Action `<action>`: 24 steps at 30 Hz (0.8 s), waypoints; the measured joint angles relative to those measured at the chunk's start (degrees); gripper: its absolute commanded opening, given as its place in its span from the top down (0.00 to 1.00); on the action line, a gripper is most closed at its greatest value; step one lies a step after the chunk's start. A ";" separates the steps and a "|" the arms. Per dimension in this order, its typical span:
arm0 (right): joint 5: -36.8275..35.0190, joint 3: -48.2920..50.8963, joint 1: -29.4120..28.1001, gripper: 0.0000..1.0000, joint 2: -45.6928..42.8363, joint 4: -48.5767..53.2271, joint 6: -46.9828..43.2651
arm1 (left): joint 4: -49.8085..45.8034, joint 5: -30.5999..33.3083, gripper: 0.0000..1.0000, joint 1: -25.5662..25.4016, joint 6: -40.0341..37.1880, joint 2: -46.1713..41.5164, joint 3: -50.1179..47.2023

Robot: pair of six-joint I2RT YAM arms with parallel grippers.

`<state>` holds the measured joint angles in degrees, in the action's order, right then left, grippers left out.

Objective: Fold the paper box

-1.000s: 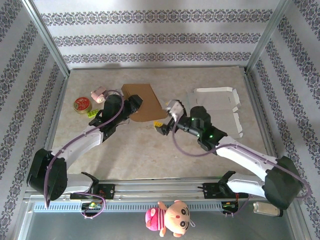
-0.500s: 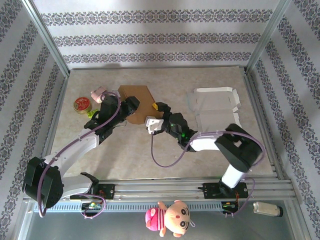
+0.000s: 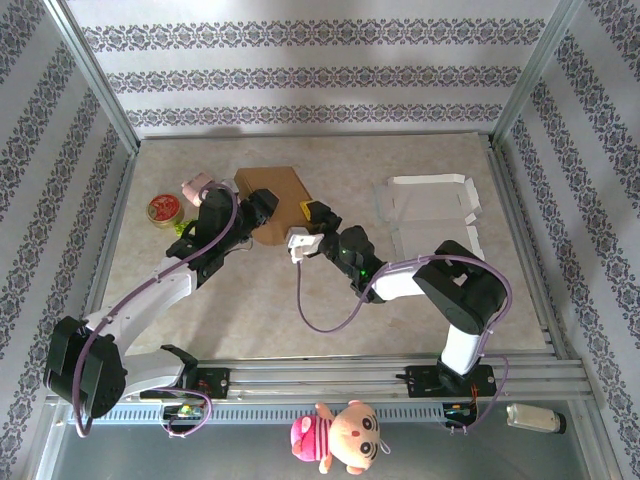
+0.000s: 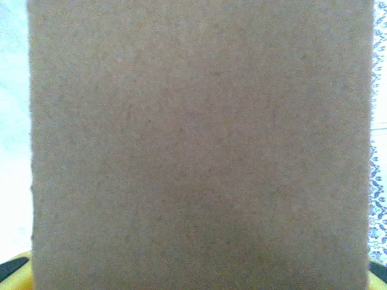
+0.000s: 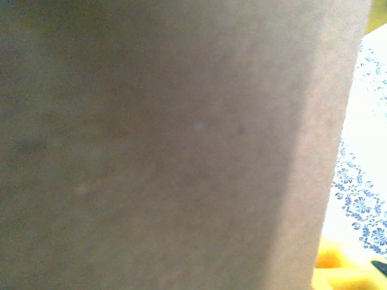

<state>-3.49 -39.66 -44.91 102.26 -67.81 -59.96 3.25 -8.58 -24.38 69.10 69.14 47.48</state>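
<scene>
The brown flat paper box (image 3: 275, 186) was up in the air above the far middle of the beige stone-patterned table (image 3: 300, 300), between the two arms, with the left gripper (image 3: 262, 207) at its near left edge and the right gripper (image 3: 318, 213) at its right edge. In the left wrist view the same brown sheet (image 4: 199, 145) stood square in front of the lens, with yellow fingertips (image 4: 13, 275) peeking out at the bottom corners. In the right wrist view it (image 5: 157, 145) covered most of the frame, blurred and partly in shadow, beside a strip of patterned wall. Both grippers seemed to be right against the sheet, but whether either was clamped on it or standing apart could not be told from these pictures. A white flattened cardboard carton (image 3: 430, 195) lay well apart on the right side of the table, near the metal frame. A pink-and-peach plush doll (image 3: 337, 433) sat at the near rail below the arm bases. A round red tin (image 3: 162, 208) rested near the left edge, with a small pink object (image 3: 197, 186) just beyond it, close to the left arm.
</scene>
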 measured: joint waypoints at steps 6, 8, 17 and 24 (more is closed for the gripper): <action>1.38 4.61 -0.37 0.53 -7.48 5.77 2.75 | -9.62 3.69 0.18 -0.31 -4.85 -4.02 4.46; 3.06 5.05 -0.22 0.57 -13.20 12.74 6.36 | -14.29 7.32 0.15 -0.33 -8.85 -7.58 7.39; 21.94 -23.80 6.45 0.57 -23.21 73.31 23.06 | -25.55 16.15 0.03 -0.31 -35.08 -25.97 15.89; 25.27 -54.62 3.82 0.52 -9.27 116.52 17.22 | -38.23 8.26 0.00 -0.57 -52.24 -27.71 17.03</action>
<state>21.78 -94.28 -41.08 92.99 48.71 -42.74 -34.98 -0.32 -24.95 16.86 41.43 64.51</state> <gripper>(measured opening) 0.477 0.997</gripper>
